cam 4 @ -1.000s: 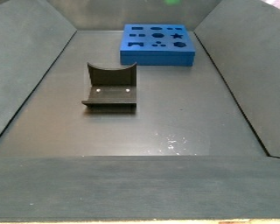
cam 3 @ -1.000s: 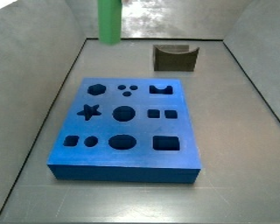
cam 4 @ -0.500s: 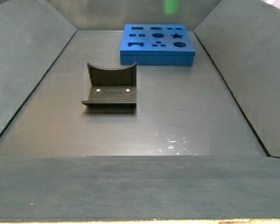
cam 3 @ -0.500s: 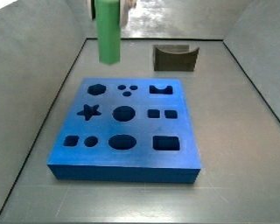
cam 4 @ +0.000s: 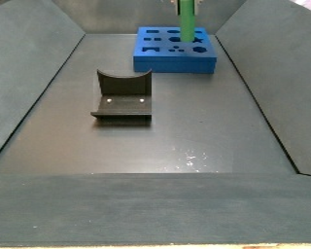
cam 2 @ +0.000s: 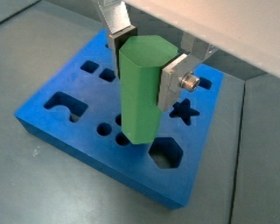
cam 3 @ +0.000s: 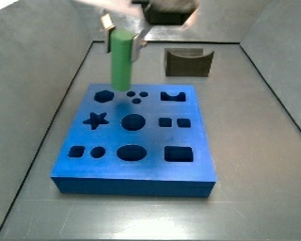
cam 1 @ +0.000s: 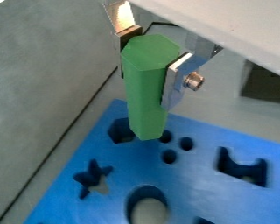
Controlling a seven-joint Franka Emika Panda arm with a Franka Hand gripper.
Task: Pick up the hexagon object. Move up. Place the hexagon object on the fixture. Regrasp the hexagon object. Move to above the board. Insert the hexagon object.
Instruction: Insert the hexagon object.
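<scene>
Gripper (cam 2: 152, 59) plates clamp the hexagon object (cam 2: 143, 92) upright, long axis vertical, its lower end hanging just above the board (cam 2: 60, 127), apparently close over the hexagonal cutout (cam 2: 164, 154).

The hexagon object (cam 2: 143, 87) is bright green. The silver gripper (cam 2: 150, 48) above the board (cam 2: 60, 83) holds it. The board is blue with dark holes; the fixture (cam 4: 121, 96) is dark brown.
</scene>
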